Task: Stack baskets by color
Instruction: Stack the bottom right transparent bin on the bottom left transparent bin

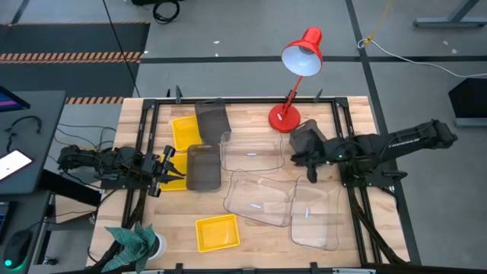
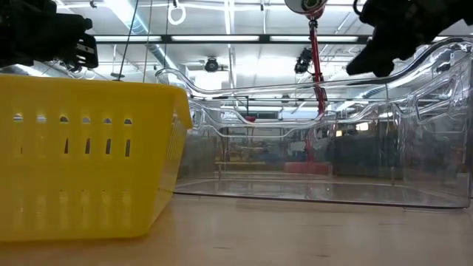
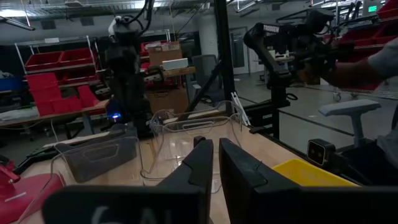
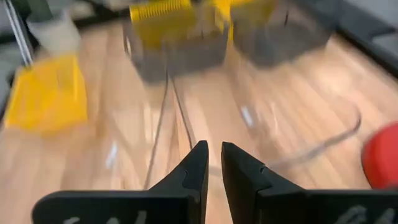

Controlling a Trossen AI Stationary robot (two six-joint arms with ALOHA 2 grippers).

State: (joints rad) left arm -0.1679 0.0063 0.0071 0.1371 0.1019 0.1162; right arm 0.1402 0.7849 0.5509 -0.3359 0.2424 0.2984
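Three yellow baskets lie on the wooden table: one at the far left (image 1: 185,131), one under my left gripper (image 1: 179,176), and one at the near edge (image 1: 217,232) (image 2: 89,155). Two dark grey baskets (image 1: 212,118) (image 1: 203,167) sit beside them. Three clear baskets (image 1: 251,152) (image 1: 259,199) (image 1: 316,217) fill the middle and right. My left gripper (image 1: 171,169) (image 3: 214,149) stays at the left edge, shut and holding nothing. My right gripper (image 1: 310,169) (image 4: 213,152) hovers above the clear baskets, pointing down and to the left, shut with nothing between its fingers.
A red desk lamp (image 1: 293,76) stands at the far side, its base (image 1: 283,118) just beyond my right gripper. A green cloth (image 1: 133,242) lies at the near left corner. Black rails (image 1: 141,144) border the table. A person (image 3: 373,68) shows beyond the near edge.
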